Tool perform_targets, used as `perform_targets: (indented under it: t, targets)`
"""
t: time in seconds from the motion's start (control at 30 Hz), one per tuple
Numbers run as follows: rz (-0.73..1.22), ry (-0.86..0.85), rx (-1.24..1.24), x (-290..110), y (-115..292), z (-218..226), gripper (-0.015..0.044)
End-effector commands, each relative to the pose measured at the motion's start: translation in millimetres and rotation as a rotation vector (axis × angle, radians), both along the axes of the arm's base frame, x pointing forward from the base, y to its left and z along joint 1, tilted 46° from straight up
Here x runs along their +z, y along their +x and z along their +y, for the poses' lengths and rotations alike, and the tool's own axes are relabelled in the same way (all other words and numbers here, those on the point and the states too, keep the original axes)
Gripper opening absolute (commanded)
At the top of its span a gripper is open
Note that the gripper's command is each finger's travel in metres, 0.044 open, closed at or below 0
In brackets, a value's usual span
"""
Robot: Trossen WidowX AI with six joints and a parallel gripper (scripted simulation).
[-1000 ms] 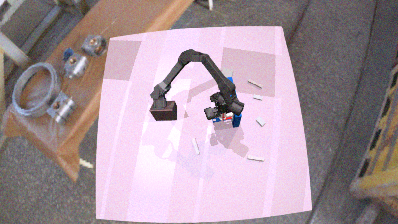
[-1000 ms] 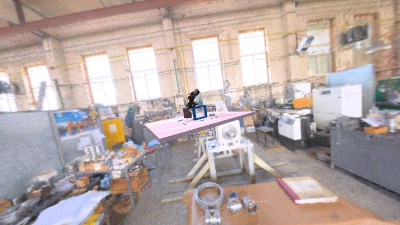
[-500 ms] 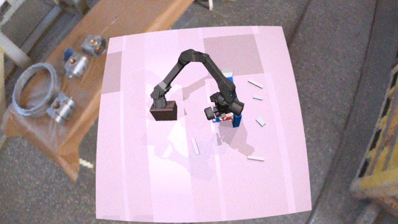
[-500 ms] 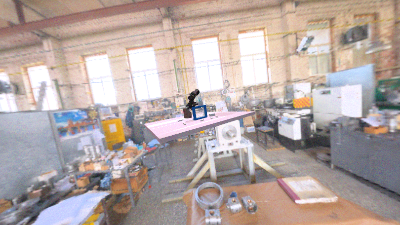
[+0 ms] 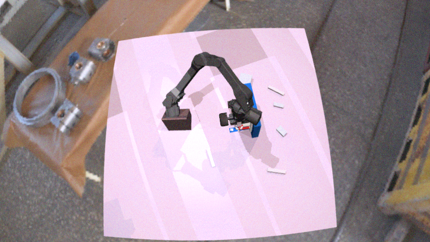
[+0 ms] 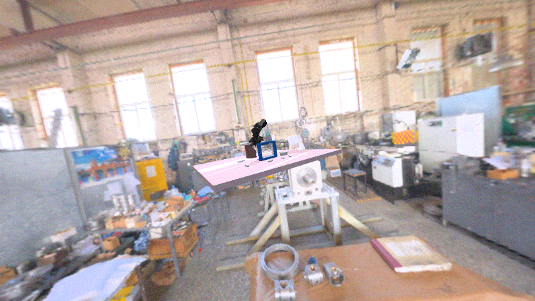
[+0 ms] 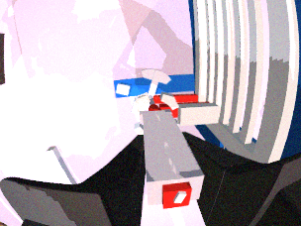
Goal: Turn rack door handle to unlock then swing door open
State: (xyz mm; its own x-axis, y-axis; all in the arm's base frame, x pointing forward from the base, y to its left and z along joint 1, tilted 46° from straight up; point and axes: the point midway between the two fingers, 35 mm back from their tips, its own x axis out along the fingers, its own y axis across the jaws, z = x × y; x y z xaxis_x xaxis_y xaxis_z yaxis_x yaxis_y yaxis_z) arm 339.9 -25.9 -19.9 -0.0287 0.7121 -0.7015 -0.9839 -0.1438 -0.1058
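The blue frame (image 5: 255,129) (image 6: 267,142) stands upright on the pink table. A pale slatted door (image 6: 267,150) (image 7: 277,74) fills it in the exterior view, with no gap visible at this size. The handle (image 7: 165,144) is a grey bar with a red, white-marked end, on the door's arm-facing side. My gripper (image 5: 239,119) (image 7: 161,140) is shut on the handle, one dark finger on each side. Beyond the handle are pale curved parts, a red bar (image 7: 185,98) and a low blue bar (image 5: 240,130) (image 7: 180,82). The fingers' contact faces are partly hidden.
The brown arm base (image 5: 177,120) (image 6: 250,151) stands left of the frame in the top view. A pale block (image 5: 246,78) is at the frame's far end. Several small blocks lie beyond the frame, and a thin strip (image 5: 211,157) (image 7: 63,165) lies on the arm's side.
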Motion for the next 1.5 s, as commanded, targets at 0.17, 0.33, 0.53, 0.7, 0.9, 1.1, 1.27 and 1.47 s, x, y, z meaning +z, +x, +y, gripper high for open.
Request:
perform_targets:
  t: [0.17, 0.33, 0.53, 0.7, 0.9, 1.1, 1.27, 1.47]
  targets:
    - [0.157, -0.003, -0.146, 2.4, -16.6, 3.0, 0.0011]
    - [0.231, -0.007, -0.218, 4.5, -27.0, 4.6, 0.0011]
    - [0.305, -0.010, -0.290, 7.6, -40.0, 7.2, 0.0011]
    - [0.358, -0.012, -0.341, 10.9, -50.3, 10.0, 0.0011]
    - [0.424, -0.015, -0.405, 16.1, -63.4, 14.7, 0.0011]
    - [0.489, -0.018, -0.468, 22.5, -75.9, 20.3, 0.0011]
    - [0.543, -0.020, -0.521, 28.3, -85.8, 25.6, 0.0011]
    - [0.607, -0.023, -0.583, 36.0, -96.5, 32.6, 0.0011]
